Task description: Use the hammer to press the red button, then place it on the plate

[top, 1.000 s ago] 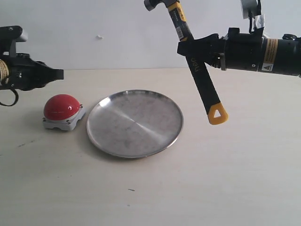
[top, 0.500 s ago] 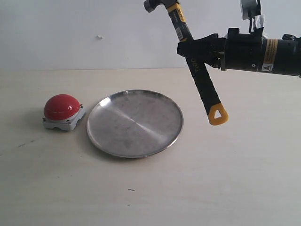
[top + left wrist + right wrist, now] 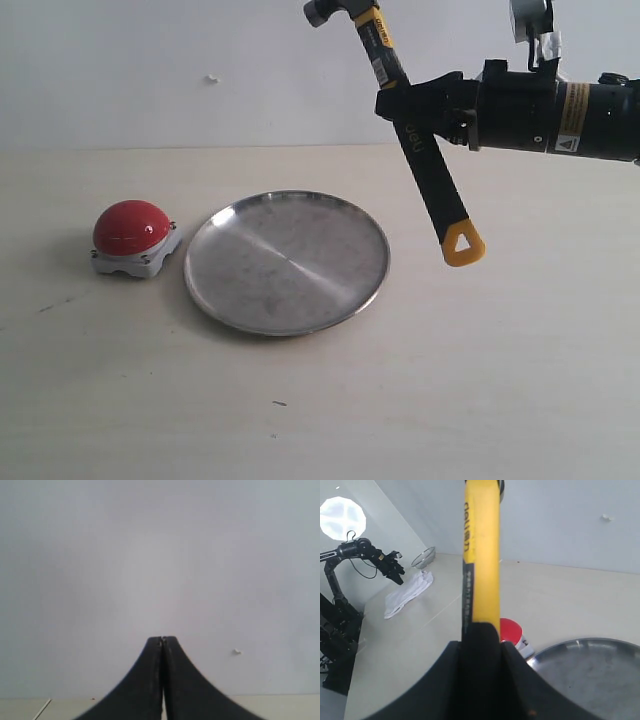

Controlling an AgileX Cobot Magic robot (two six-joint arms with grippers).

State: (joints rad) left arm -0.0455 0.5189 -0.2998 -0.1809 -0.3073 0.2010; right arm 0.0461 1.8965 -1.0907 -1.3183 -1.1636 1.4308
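Note:
In the exterior view my right gripper [image 3: 402,102] is shut on the hammer [image 3: 428,170], gripping its black handle partway along, in the air behind the plate's right side. The dark head [image 3: 328,9] points up and left, and the yellow end [image 3: 463,245] hangs down to the right. The silver plate [image 3: 287,261] lies flat mid-table. The red button [image 3: 132,226] sits on its grey base just left of the plate. In the right wrist view the yellow handle band [image 3: 481,555] rises from my right gripper [image 3: 481,647], with the red button [image 3: 513,630] and plate [image 3: 592,670] beyond. My left gripper [image 3: 162,640] is shut with nothing in it, facing the wall.
The light tabletop [image 3: 470,380] runs back to a white wall. In the right wrist view a white cloth [image 3: 408,594] and a glass bowl [image 3: 424,557] lie far off on the surface, beside a dark stand with cables [image 3: 340,610].
The left arm, at the exterior view's left edge one second ago, has withdrawn out of that view. The hammer and right arm have barely moved.

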